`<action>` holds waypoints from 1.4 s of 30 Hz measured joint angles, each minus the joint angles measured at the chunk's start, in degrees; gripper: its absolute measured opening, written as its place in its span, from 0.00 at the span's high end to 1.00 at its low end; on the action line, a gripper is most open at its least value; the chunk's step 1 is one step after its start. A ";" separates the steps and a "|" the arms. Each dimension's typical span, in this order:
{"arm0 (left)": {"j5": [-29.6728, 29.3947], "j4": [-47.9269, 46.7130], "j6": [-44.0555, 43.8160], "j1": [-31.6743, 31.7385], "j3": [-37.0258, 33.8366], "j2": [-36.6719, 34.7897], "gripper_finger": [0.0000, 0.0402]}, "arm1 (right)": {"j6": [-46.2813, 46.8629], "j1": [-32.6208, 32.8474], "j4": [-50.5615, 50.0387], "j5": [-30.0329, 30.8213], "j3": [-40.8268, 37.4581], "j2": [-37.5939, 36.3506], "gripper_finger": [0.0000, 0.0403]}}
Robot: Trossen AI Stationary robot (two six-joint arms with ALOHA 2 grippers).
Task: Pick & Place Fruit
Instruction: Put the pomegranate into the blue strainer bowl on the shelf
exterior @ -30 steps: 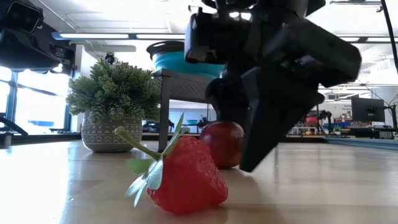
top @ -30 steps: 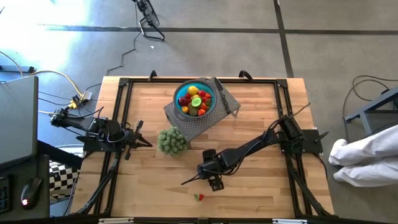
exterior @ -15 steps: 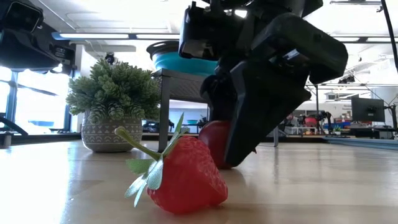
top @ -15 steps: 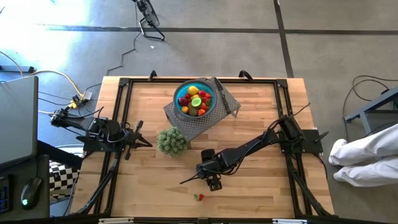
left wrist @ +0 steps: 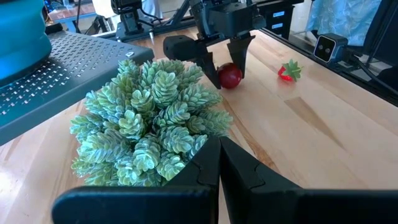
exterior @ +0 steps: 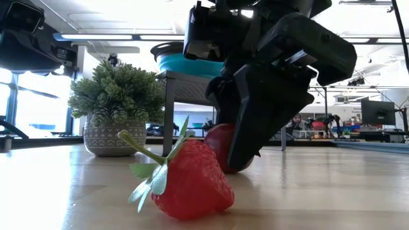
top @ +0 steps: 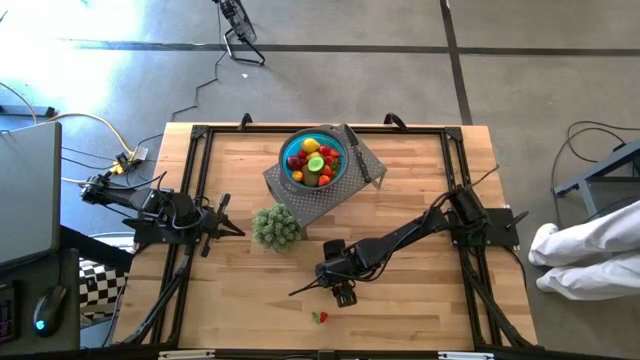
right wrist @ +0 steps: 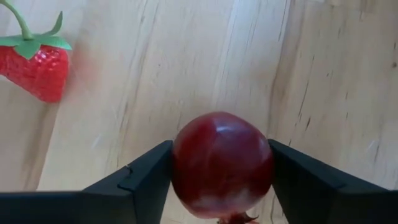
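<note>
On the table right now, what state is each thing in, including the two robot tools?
Right tool: down at the tabletop, fingers against both sides of the dark red fruit.
Dark red fruit: on the wood, between those fingers.
Strawberry: lying on its side, untouched.
Blue bowl: upright on the grey stand, full of fruit.
Knife: lying flat beside the bowl.
Potted plant: upright.
Left tool: shut, empty, waiting beside the plant.

Right tool (right wrist: pixel 222 174) still low, fingers (right wrist: pixel 140 177) closed in against the dark red fruit (right wrist: pixel 222 163).
</note>
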 joint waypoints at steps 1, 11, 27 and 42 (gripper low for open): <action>-0.01 0.00 0.00 -0.02 0.00 0.01 1.00 | 0.00 0.00 0.00 0.00 0.00 0.00 0.41; 0.01 -0.01 0.00 -0.01 0.00 0.02 1.00 | 1.24 -0.13 0.17 -2.04 -0.07 -2.94 0.48; -0.07 -0.24 0.01 -0.01 0.00 -0.01 1.00 | 2.03 -3.80 3.29 11.47 0.02 -24.98 0.49; 0.01 -0.22 0.02 -0.02 0.00 -0.01 1.00 | -9.42 -14.60 6.22 17.76 0.02 -32.01 0.50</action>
